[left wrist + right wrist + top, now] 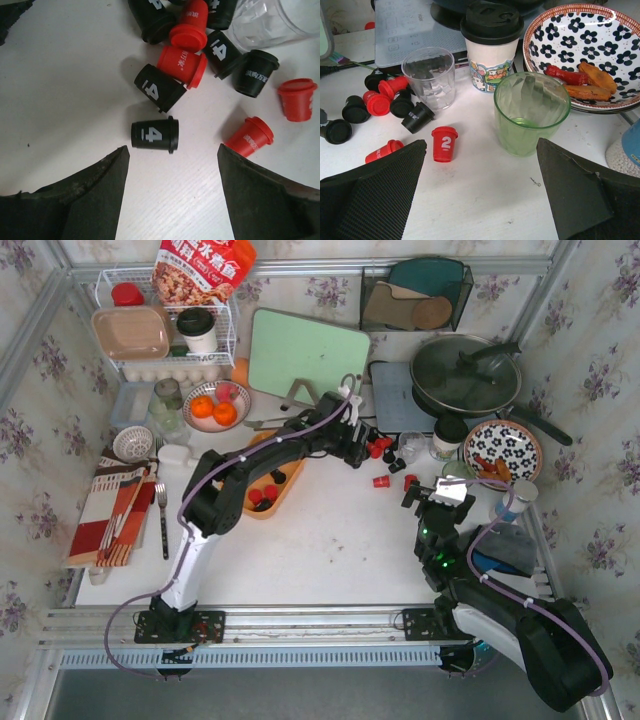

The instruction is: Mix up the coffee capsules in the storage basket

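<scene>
Red and black coffee capsules (385,453) lie scattered on the white table beside a clear cup. A few more capsules (263,496) sit in the orange storage basket (292,490), which my left arm partly covers. My left gripper (364,444) hangs open over the scattered pile. In the left wrist view its jaws (172,150) stand wide with nothing between them, and a black capsule (155,135) lies on its side just ahead. My right gripper (481,145) is open and empty near a green cup (531,120), with a red capsule (444,143) at its left fingertip.
A clear plastic cup (429,77), a lidded paper cup (492,45) and a flowered plate of food (580,55) crowd the right side. A pan (465,375), a green board (305,355), a fruit bowl (215,405) and a wire rack (165,330) line the back.
</scene>
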Motion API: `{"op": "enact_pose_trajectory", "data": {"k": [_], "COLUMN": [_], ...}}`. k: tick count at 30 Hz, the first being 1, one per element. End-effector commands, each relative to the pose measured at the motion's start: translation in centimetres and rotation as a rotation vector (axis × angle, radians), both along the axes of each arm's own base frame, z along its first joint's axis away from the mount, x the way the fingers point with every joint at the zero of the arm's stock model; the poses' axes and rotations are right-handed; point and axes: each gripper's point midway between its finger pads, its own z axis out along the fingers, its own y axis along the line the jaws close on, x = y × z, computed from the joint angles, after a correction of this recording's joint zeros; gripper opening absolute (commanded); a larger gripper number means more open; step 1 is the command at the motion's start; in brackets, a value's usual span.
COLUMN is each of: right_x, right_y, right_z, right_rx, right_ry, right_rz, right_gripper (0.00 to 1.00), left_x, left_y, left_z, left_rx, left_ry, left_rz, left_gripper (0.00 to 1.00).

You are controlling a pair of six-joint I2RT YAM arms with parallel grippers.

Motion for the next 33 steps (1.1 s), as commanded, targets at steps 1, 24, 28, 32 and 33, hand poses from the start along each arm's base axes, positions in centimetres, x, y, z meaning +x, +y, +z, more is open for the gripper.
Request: {"op": "enact_pose_trajectory", "data": {"k": [1, 24, 28, 32, 33], "right_x": [0.2, 0.4, 0.4, 0.4, 0.5], "right_y": [0.1, 0.4, 0.4, 0.4, 0.5], "right_z": [0.5, 0.3, 0.2, 0.2, 0.2], "right_rx": [0.012, 0.004, 0.001, 0.002, 0.002], "right_ry": [-0.017, -0.005, 0.001, 0.000, 0.000], "right_rz": [0.000, 0.012, 0.013, 0.014, 0.015], "right_gripper": [1.00, 1.00, 1.00, 1.00, 1.00], "left_x": [0.0, 1.0, 1.3, 1.3, 1.3], "left_y": [-0.2, 0.1, -0.2, -0.7, -0.7], "left_z": [-1.7, -5.6, -5.5, -5.4, -5.4], "left_rx": [0.046, 0.131, 0.123, 0.103, 0.099], "left_ry": [0.049, 0.101, 0.083, 0.075, 0.074], "left_rz": [-0.017, 0.000, -0.010, -0.024, -0.027], "left_gripper": [0.74, 0.67, 0.62, 0.51, 0.49]}}
